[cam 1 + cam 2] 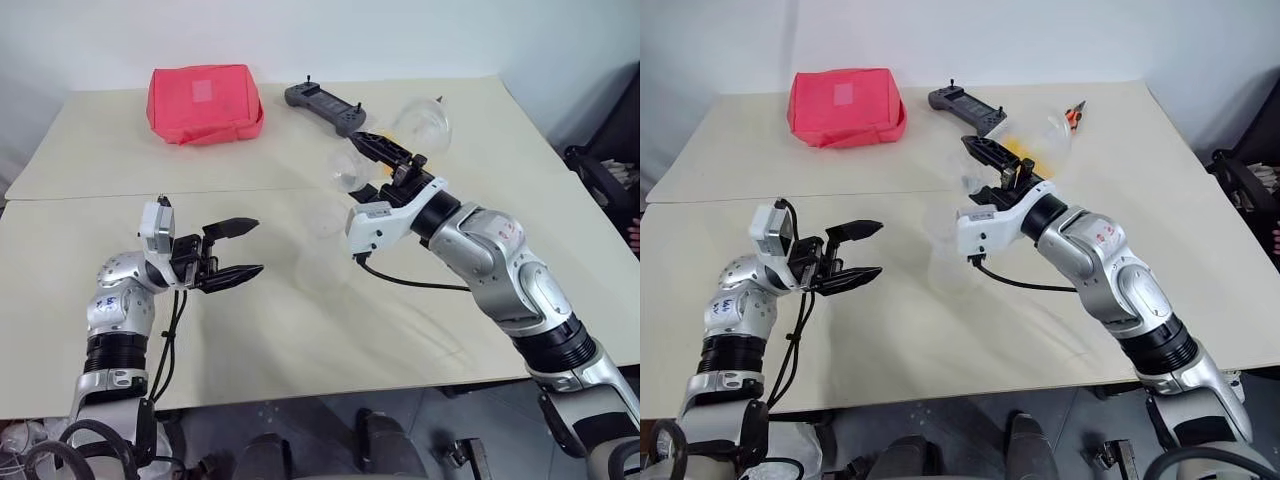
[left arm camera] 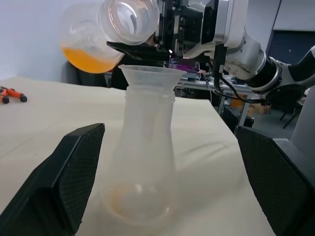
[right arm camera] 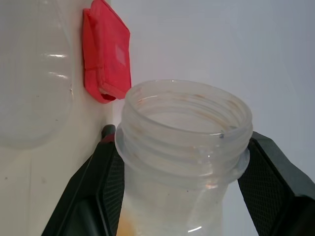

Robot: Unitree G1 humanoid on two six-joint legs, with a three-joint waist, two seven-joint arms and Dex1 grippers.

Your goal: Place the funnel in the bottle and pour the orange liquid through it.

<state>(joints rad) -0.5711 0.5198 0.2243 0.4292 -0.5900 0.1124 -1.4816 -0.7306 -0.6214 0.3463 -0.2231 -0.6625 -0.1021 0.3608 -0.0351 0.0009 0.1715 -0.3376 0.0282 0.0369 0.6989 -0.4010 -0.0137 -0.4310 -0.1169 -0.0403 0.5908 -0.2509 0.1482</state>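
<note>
Right gripper (image 3: 179, 162) clamps the neck of a tipped container (image 2: 106, 32), orange liquid (image 2: 88, 58) pooled in its belly, mouth over the funnel (image 2: 151, 77) seated in the bottle (image 2: 142, 162) mid-table. Left gripper (image 1: 232, 252) gapes wide beside it, empty.

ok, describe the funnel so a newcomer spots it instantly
Start at the beige table, then find the clear flask-shaped bottle standing between the two arms. The funnel sits in its neck, a clear flared cone, just below the tilted container holding orange liquid.
</note>
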